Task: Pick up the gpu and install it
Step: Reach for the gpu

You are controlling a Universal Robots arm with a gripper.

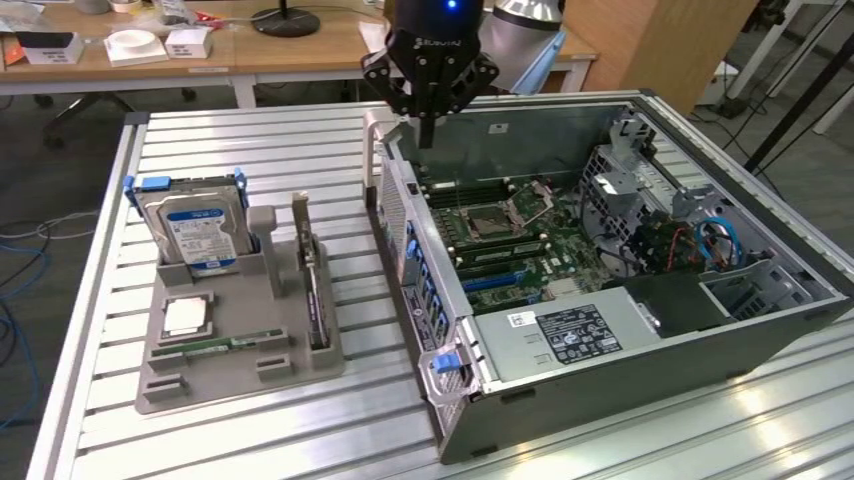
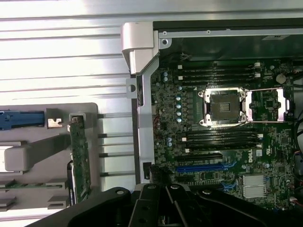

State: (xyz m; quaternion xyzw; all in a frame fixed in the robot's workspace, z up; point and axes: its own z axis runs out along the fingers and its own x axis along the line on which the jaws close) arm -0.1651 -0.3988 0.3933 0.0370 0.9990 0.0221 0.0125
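The claw (image 1: 424, 128) is seen fully closed with nothing held in it, hanging above the edge of the open computer case (image 1: 667, 350), close to the motherboard (image 1: 514, 250). The gpu (image 1: 315, 290) is stood on edge in a slot of the grey tray (image 1: 227, 385) on the slatted table (image 1: 240, 140), to the exterior view's left of the case and well apart from the claw. A hard drive (image 1: 198, 230) is propped in the same tray, near the gpu.
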